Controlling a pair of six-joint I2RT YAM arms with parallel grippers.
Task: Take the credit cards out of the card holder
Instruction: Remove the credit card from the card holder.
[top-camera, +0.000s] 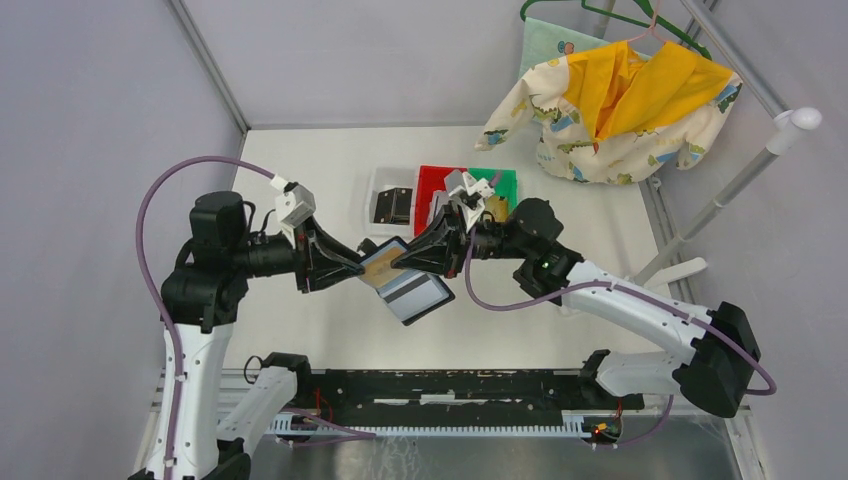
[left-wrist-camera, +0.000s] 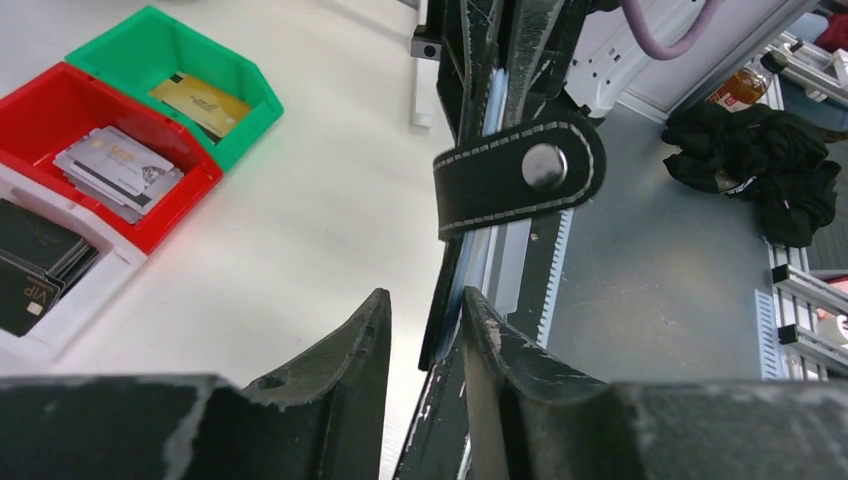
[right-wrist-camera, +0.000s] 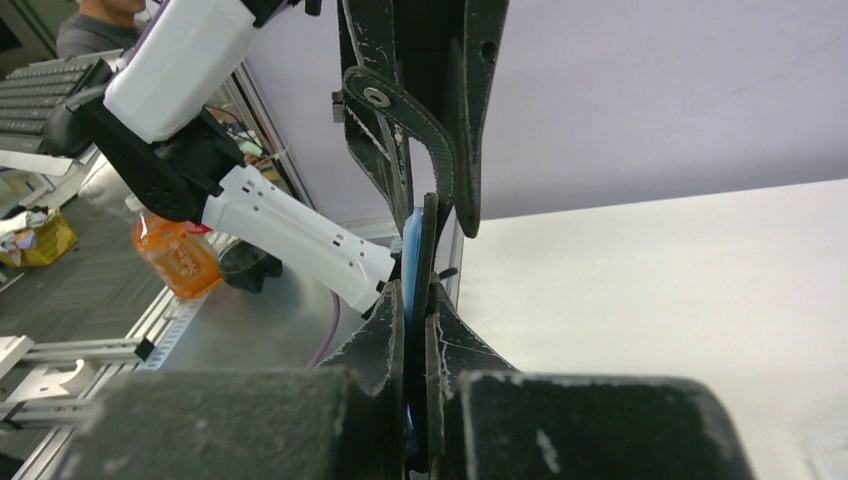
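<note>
The card holder (top-camera: 418, 296) hangs open in the air between my two grippers, black outside and blue-grey inside. A tan-gold credit card (top-camera: 379, 268) sticks out of its upper left part. My right gripper (top-camera: 400, 266) is shut on the holder's edge; in the right wrist view (right-wrist-camera: 415, 300) the jaws pinch the thin black and blue edge. My left gripper (top-camera: 358, 266) is at the tan card with its jaws apart. In the left wrist view (left-wrist-camera: 425, 305) the holder's edge (left-wrist-camera: 445, 310) lies against the right finger. The closure tab (left-wrist-camera: 520, 180) hangs beyond.
Three bins stand at the back of the table: a white bin (top-camera: 376, 200) with black cards, a red bin (top-camera: 424, 180) with silvery cards, and a green bin (top-camera: 508, 180) with a gold card. Clothes (top-camera: 620, 100) hang at the back right.
</note>
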